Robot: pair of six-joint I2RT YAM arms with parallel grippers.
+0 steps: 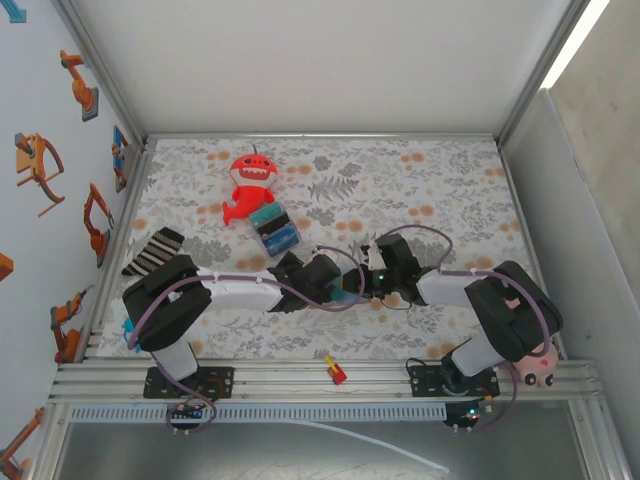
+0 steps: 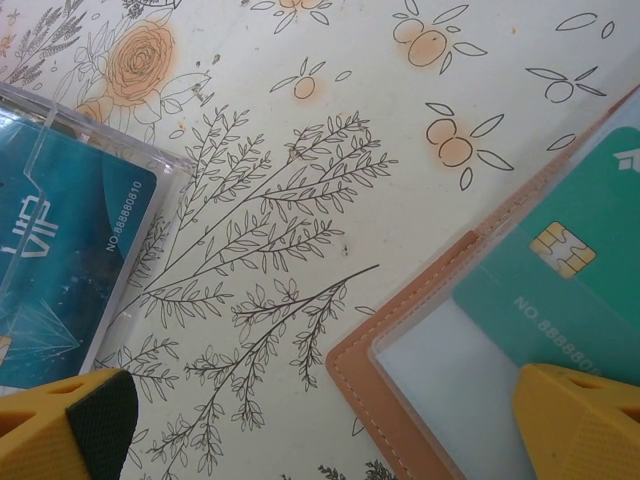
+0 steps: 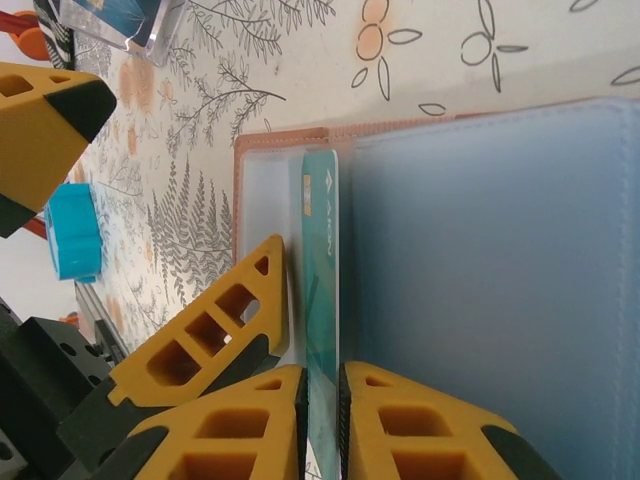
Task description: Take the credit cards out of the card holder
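Note:
The tan card holder (image 3: pixel 480 250) lies open on the flowered table, its pale blue-grey inside up and its brown corner (image 2: pixel 400 380) showing in the left wrist view. A teal credit card (image 3: pixel 322 260) stands edge-on, half out of a clear pocket, its chip (image 2: pixel 562 250) visible. My right gripper (image 3: pixel 322 385) is shut on that card's near end. My left gripper (image 2: pixel 320 420) is wide open; one of its fingers (image 3: pixel 230 310) rests on the holder's left leaf, the other on the bare cloth. From above, both grippers (image 1: pixel 350 282) meet over the holder.
A clear plastic case of blue VIP cards (image 2: pixel 60 230) lies just left of the holder, below the red plush toy (image 1: pixel 250 185). A striped black-and-white item (image 1: pixel 153 250) sits at the left, a small blue block (image 3: pixel 72 232) near the front edge.

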